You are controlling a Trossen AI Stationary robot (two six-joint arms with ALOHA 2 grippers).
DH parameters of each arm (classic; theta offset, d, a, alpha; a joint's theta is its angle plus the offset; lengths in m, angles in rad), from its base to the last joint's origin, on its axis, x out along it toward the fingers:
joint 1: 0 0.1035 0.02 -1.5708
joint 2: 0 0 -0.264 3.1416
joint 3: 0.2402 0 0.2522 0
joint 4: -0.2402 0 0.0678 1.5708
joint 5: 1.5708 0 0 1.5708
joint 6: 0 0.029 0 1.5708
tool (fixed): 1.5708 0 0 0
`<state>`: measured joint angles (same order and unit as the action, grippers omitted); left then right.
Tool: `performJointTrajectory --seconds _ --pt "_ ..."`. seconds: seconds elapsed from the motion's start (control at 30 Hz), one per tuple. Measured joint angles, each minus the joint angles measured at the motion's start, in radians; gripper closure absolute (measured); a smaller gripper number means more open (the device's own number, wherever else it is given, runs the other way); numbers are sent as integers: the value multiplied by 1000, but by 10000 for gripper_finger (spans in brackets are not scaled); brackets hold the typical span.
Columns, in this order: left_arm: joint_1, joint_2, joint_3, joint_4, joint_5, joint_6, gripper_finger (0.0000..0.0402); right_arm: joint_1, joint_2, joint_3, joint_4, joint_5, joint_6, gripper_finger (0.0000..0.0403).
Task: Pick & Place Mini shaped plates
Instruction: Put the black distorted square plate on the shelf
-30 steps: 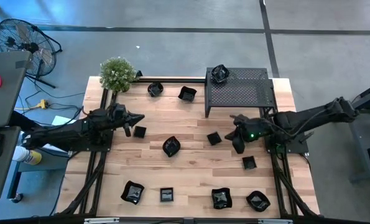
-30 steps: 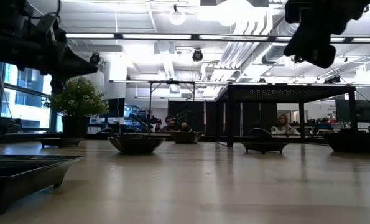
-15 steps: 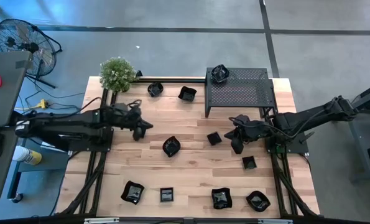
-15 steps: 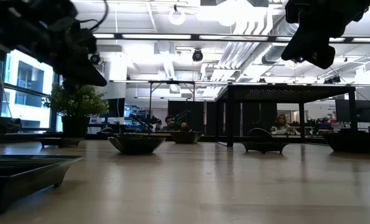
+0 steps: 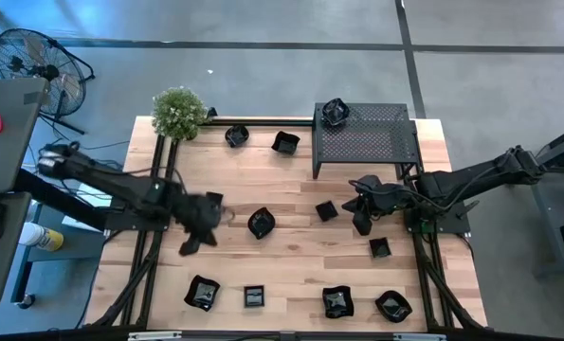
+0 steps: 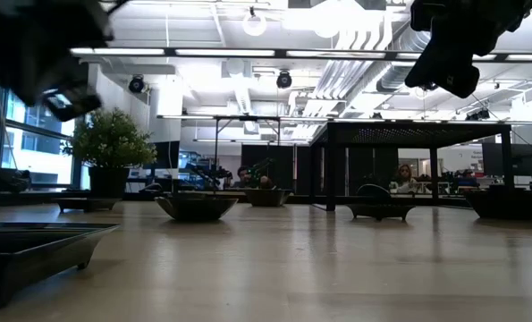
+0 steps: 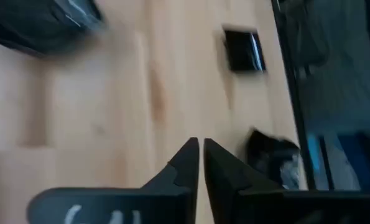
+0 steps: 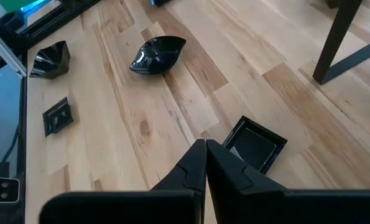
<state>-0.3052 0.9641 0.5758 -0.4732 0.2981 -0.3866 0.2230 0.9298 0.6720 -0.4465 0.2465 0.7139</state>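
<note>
While both arms hang over the wooden tabletop [image 5: 291, 251], nothing is being held. Big things first: black perforated stand [image 5: 365, 138] at the far right, one small dish [image 5: 335, 113] on its top; green plant [image 5: 179, 112] at the far left corner.

Mini plates sit scattered on the wood: two near the far edge [image 5: 236, 135] [image 5: 284, 142], a wavy one mid-table [image 5: 261, 224], a square one [image 5: 326, 210] just left of the right arm, another [image 5: 380, 248] nearer, and four along the near edge, e.g. [image 5: 202, 293] and a square [image 5: 254, 296].

Left end effector [image 5: 194, 239] is left of centre, motion-blurred in the high view; its wrist view shows the fingers [image 7: 186, 165] almost together with a thin slit, empty, pointing at bare wood between plates. Right end effector [image 5: 362, 223] hovers just beside the square plate [image 8: 254, 144], tips pressed together [image 8: 204, 155], holding nothing.

Risks, judged: narrow tips must spread before descending or they will hit a rim and skid the glossy plate away. Plates are tiny and slick, so an off-centre pinch could flip one. The right arm works close to the stand's leg [image 8: 334, 43]; a careless swing could clip it.
</note>
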Motion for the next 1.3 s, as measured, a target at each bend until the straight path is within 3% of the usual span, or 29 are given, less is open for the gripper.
performJointTrajectory --seconds 0.23,0.37,0.5,0.77,0.9,1.1,1.3 --pt "-259 112 0 57 -58 -205 298 0 0 0 -5 -24 -36 400" --pt "-361 183 0 162 -98 -255 281 0 0 0 -5 -23 -70 401" --pt "-405 258 0 187 -157 -320 280 0 0 0 -5 -11 -87 398" --pt "-409 341 0 251 -174 -363 280 0 0 0 -14 -1 -95 401" --pt "-409 344 0 260 -178 -370 300 0 0 0 -21 6 -95 400" --pt "-409 344 0 262 -152 -370 389 0 0 0 -21 30 -95 397" --pt "-408 338 0 262 -151 -370 397 0 0 0 -22 38 -112 401"
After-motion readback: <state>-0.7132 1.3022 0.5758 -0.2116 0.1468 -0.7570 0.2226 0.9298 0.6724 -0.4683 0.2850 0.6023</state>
